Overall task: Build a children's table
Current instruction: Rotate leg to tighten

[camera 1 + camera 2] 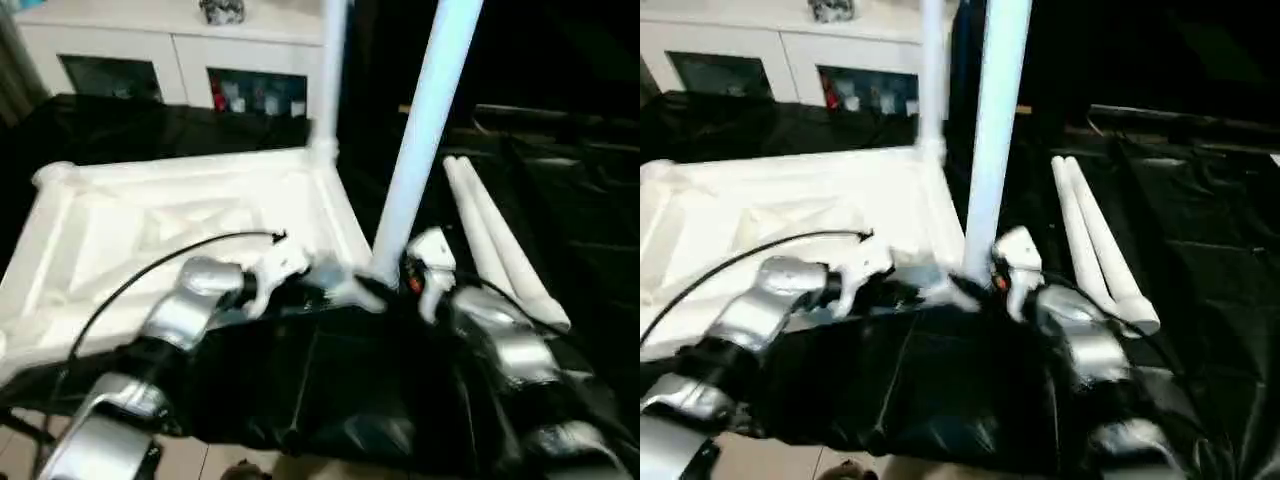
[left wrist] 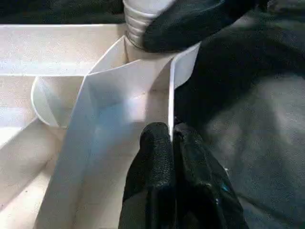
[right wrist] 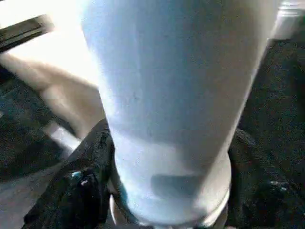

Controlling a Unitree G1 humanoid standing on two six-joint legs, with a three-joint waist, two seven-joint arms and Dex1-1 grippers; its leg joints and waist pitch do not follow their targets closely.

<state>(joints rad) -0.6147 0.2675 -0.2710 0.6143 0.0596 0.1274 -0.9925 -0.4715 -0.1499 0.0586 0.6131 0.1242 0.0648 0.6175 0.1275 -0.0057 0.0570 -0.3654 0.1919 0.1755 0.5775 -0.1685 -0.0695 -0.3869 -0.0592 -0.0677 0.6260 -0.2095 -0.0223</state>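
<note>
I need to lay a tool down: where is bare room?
Free: black cloth right of the two spare legs, and the tabletop's ribbed middle. Crowded: its near corner, where both end effectors meet the upright leg.

Head eyes look down — wrist cameras close on table corner (image 2: 143, 90).

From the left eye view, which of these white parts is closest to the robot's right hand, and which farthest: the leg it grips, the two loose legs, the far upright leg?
1. Gripped leg, inside the right hand.
2. Loose legs, lying to its right.
3. Far upright leg, standing in the tabletop's far corner.
</note>
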